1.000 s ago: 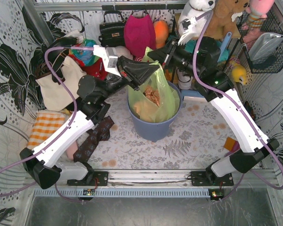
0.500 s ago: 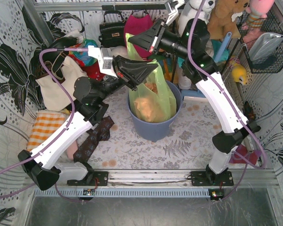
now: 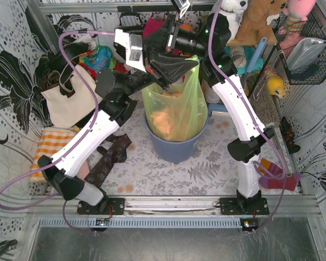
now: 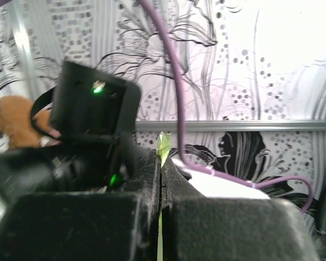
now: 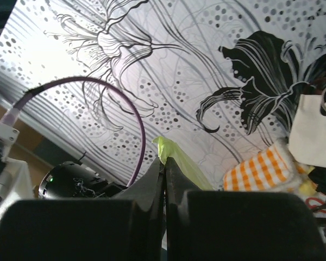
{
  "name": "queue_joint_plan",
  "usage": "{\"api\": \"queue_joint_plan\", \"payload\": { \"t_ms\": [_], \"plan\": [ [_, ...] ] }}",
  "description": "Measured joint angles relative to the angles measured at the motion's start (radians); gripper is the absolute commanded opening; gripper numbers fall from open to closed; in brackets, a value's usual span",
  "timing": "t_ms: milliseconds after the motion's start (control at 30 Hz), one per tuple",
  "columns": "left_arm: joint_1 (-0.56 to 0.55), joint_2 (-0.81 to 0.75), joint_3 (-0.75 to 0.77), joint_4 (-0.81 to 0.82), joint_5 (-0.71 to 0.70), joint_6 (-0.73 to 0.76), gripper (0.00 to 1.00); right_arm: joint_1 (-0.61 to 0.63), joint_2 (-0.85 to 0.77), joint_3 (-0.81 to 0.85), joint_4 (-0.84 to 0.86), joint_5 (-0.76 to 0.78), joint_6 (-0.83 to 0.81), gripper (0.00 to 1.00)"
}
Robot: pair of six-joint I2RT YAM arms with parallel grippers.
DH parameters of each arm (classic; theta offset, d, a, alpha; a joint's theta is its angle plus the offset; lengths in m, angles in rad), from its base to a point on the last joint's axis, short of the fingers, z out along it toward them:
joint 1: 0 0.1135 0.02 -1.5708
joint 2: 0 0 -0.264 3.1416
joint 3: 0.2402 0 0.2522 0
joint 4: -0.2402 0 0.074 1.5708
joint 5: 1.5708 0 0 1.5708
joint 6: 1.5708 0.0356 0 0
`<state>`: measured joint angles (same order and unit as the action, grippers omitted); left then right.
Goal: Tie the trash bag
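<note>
The trash bag [image 3: 176, 106] sits in the blue bin [image 3: 176, 149], with its top stretched up high. Our left gripper [image 4: 161, 163] is pinched tight on one green tip and our right gripper [image 5: 164, 163] is pinched tight on another, both close together above the bin. We think we are getting the two ends ready to cross, so next one end must loop around the other without slipping out

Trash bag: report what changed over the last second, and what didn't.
The left gripper and right gripper rose toward the back wall, the right moving leftward, stretching the trash bag taller out of the blue bin. Unchanged: both stay shut on the bag's top edge; the bin has not moved.
</note>
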<state>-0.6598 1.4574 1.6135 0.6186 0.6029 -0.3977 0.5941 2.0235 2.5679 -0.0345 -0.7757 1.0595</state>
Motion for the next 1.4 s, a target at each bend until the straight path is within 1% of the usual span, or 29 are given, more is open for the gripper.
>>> {"api": "queue_joint_plan", "payload": {
  "t_ms": [100, 200, 367, 433, 567, 667, 867, 1000, 1200, 1400],
  "plan": [
    [0.000, 0.082, 0.118, 0.026, 0.078, -0.040, 0.00, 0.000, 0.036, 0.045, 0.031, -0.034, 0.053, 0.00],
    [0.000, 0.174, 0.252, 0.046, 0.137, -0.080, 0.00, 0.000, 0.046, 0.048, 0.060, -0.057, 0.093, 0.00],
    [0.000, 0.296, 0.430, 0.057, 0.177, -0.126, 0.00, 0.000, 0.050, 0.047, 0.119, -0.092, 0.150, 0.00],
    [0.001, 0.320, 0.466, 0.057, 0.178, -0.133, 0.00, 0.000, 0.051, 0.048, 0.135, -0.102, 0.163, 0.00],
    [0.001, 0.325, 0.473, 0.063, 0.176, -0.144, 0.00, -0.001, 0.052, 0.046, 0.154, -0.122, 0.179, 0.00],
    [0.001, 0.292, 0.404, 0.088, 0.168, -0.146, 0.00, -0.001, 0.047, 0.010, 0.179, -0.141, 0.175, 0.00],
    [0.004, 0.155, 0.113, 0.114, 0.146, -0.132, 0.00, -0.008, 0.009, -0.152, 0.171, -0.148, 0.121, 0.00],
    [0.005, 0.076, -0.040, 0.113, 0.125, -0.101, 0.00, -0.022, -0.007, -0.217, 0.137, -0.137, 0.070, 0.00],
    [0.010, -0.047, -0.195, 0.082, 0.019, -0.029, 0.00, -0.034, -0.074, -0.272, -0.017, -0.030, -0.087, 0.00],
    [0.013, -0.144, -0.229, 0.052, -0.059, 0.042, 0.00, -0.035, -0.207, -0.367, -0.098, 0.091, -0.202, 0.00]
  ]
}}
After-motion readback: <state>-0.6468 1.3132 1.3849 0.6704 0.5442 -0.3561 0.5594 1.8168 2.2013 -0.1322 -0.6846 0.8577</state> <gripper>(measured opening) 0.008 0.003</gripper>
